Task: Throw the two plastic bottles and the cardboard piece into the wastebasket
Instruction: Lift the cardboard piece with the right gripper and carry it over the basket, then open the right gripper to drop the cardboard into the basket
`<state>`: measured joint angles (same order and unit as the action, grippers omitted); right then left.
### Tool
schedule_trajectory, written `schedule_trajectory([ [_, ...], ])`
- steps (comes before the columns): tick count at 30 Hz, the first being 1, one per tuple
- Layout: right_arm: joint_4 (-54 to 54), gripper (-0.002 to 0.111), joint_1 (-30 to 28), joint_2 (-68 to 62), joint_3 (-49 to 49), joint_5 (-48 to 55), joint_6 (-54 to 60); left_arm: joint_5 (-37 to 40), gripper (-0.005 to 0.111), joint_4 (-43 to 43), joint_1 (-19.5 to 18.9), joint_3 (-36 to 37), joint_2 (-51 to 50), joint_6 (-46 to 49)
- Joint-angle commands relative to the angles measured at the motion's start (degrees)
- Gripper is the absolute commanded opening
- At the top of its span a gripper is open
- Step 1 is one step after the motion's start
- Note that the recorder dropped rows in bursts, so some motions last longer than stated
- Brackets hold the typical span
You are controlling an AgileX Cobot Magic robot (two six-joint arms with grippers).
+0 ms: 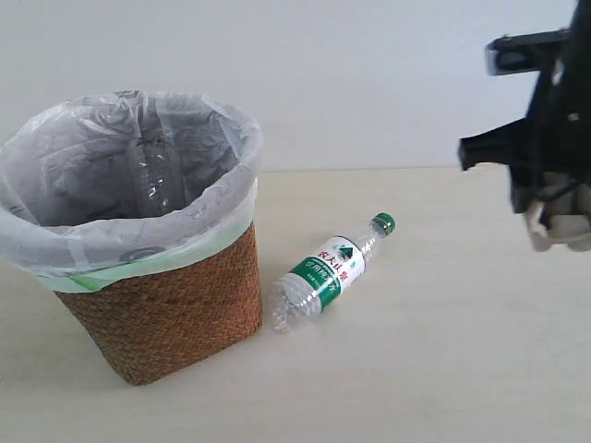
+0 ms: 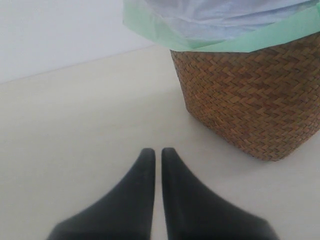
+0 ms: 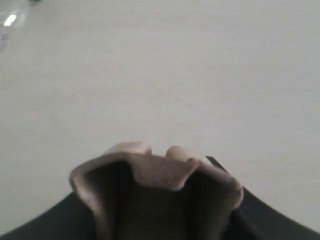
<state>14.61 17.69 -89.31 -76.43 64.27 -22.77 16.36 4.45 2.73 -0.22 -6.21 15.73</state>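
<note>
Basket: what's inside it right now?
A clear bottle shows inside the bag lining the basket. The near rim hides the bottom, so anything lying there cannot be seen.

I see dark characters on the green-and-white label [image 1: 331, 266] of the green-capped bottle [image 1: 297, 297], too small for me to read.

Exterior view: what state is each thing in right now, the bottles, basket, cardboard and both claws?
wastebasket, upright, bag-lined.
green-label bottle, capped, lying on its side on the table beside the wastebasket.
clear bottle, inside the wastebasket.
cardboard piece, held above the table.
right gripper, shut on the cardboard piece.
left gripper, shut, holding nothing.
</note>
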Motion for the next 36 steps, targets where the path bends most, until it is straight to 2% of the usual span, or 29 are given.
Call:
schedule_trajectory([
  [1, 6.9, 0.000, -6.6, 2.9, -0.2, 5.7, 0.2, -0.5, 0.004, 0.5, -0.2, 0.2, 0.1, -0.5],
  [6, 14.1, 0.000, -11.7, 3.1, -0.2, 5.7, -2.1, -0.5, 0.004, 0.5, -0.2, 0.2, 0.1, -0.5],
  [12, 14.9, 0.000, -12.6, 0.2, -0.2, 5.7, -5.1, -0.5, 0.004, 0.5, -0.2, 0.2, 0.1, -0.5],
  [15, 5.0, 0.000, -12.0, -4.7, -0.2, 4.3, -3.2, -0.5, 0.004, 0.5, -0.2, 0.2, 0.1, -0.5],
  [17, -2.7, 0.000, -9.5, -6.7, -0.9, -2.8, 0.5, -0.5, 0.004, 0.5, -0.2, 0.2, 0.1, -0.5],
  [18, -14.0, 0.000, -4.8, -7.4, -3.9, -9.1, 7.8, -0.5, 0.004, 0.5, -0.2, 0.2, 0.1, -0.5],
  [20, -24.9, 0.000, 0.1, -7.3, -8.4, -13.0, 14.7, -0.5, 0.004, 0.5, -0.2, 0.2, 0.1, -0.5],
  [22, -40.8, 0.002, 5.9, -7.4, -17.4, -14.1, 22.8, -0.5, 0.004, 0.5, -0.2, 0.2, 0.1, -0.5],
  [23, -53.3, 0.017, 10.8, -8.4, -26.7, -15.2, 29.3, -0.5, 0.004, 0.5, -0.2, 0.2, 0.1, -0.5],
  [24, -54.6, 0.037, 13.6, -9.5, -33.1, -15.9, 30.1, -0.5, 0.004, 0.5, -0.2, 0.2, 0.1, -0.5],
  [25, -50.9, 0.066, 15.8, -10.8, -38.6, -16.6, 27.7, -0.5, 0.004, 0.5, -0.2, 0.2, 0.1, -0.5],
  [26, -44.2, 0.083, 16.8, -12.2, -42.8, -15.6, 20.3, -0.5, 0.004, 0.5, -0.2, 0.2, 0.1, -0.5],
  [27, -37.3, 0.085, 17.0, -13.5, -45.6, -11.9, 13.0, -0.5, 0.004, 0.5, -0.2, 0.2, 0.1, -0.5],
  [29, -22.0, 0.076, 16.6, -14.7, -47.1, -4.2, 5.2, -0.5, 0.004, 0.5, -0.2, 0.2, 0.1, -0.5],
  [31, -14.6, 0.072, 16.5, -14.8, -46.9, -0.2, 4.4, -0.5, 0.004, 0.5, -0.2, 0.2, 0.1, -0.5],
  [36, 1.9, 0.073, 16.5, -14.8, -46.9, 5.7, 0.3, -0.5, 0.004, 0.5, -0.2, 0.2, 0.1, -0.5],
])
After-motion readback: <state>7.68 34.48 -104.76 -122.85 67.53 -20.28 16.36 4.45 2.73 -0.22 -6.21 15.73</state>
